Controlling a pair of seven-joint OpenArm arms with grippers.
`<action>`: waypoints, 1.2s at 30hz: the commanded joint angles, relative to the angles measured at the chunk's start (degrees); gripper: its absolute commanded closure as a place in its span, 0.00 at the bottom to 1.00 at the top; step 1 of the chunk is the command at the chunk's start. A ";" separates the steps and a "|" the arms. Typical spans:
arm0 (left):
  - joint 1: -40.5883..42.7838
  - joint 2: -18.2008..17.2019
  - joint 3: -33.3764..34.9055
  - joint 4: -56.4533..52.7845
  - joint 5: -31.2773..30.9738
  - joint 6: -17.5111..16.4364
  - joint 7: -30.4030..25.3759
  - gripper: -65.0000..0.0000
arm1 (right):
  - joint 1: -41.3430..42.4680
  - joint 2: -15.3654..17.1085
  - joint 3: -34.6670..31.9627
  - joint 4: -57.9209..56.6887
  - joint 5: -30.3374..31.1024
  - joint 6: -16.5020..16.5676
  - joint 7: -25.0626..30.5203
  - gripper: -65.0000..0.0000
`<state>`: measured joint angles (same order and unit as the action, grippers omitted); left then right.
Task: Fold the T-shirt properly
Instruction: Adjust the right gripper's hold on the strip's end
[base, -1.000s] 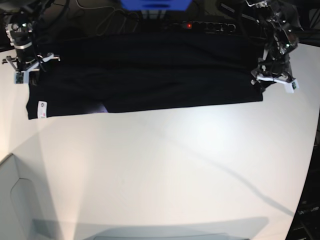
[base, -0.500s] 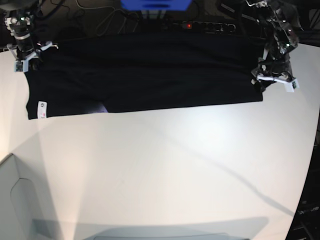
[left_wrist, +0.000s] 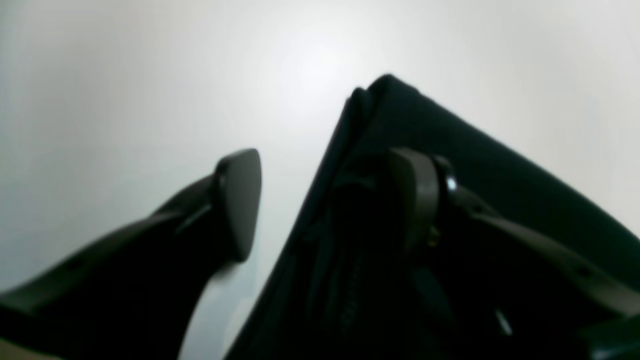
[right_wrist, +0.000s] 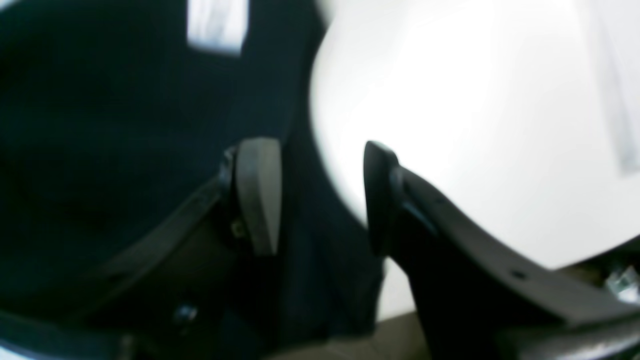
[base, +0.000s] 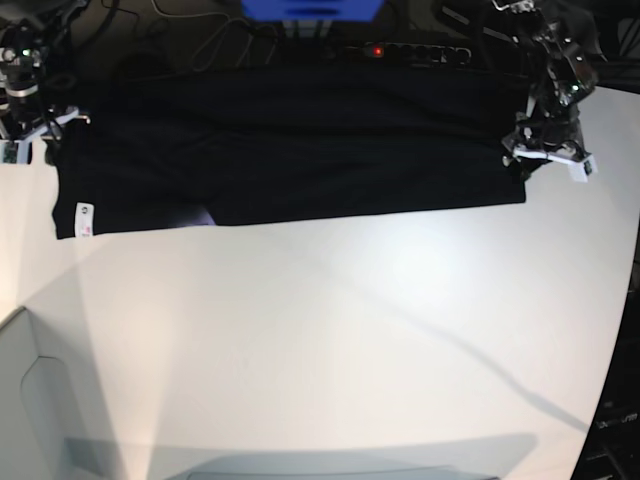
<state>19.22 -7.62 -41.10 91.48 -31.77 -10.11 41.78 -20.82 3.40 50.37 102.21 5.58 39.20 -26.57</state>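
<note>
Clearly the T-shirt (base: 290, 150) lies spread as a wide black band across the far side of the white table (base: 330, 340), already doubled over lengthwise by the look of it, with a small white tag (base: 83, 211) near its corner on the base view's left. The left end effector (left_wrist: 330, 200) stands open at the shirt's other end, one finger over the layered hem corner and the other over bare table, gripping nothing. The right end effector (right_wrist: 320, 195) is likewise parted, straddling the cloth's edge without pinching it. Being thin, limp cloth, the shirt should weigh little but sag and wrinkle wherever it goes unsupported. Judging from this, the best hold is at the two end corners, pinching all layers together so that they lift evenly.
</note>
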 joint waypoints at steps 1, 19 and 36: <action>0.07 -0.69 -0.35 1.05 -0.45 0.04 -0.77 0.42 | -0.24 -0.10 0.84 2.09 0.88 0.80 1.20 0.58; 0.07 -0.69 -0.35 0.96 -0.45 0.04 -0.77 0.42 | -7.45 -1.51 -19.38 5.96 0.61 0.80 1.20 0.58; 0.25 -0.69 -0.44 0.96 -0.36 0.04 -0.77 0.42 | -4.90 3.06 -27.64 -1.60 0.53 0.80 1.20 0.59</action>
<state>19.38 -7.62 -41.17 91.50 -31.79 -10.09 41.80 -25.80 6.02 22.79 99.70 5.37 39.20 -26.50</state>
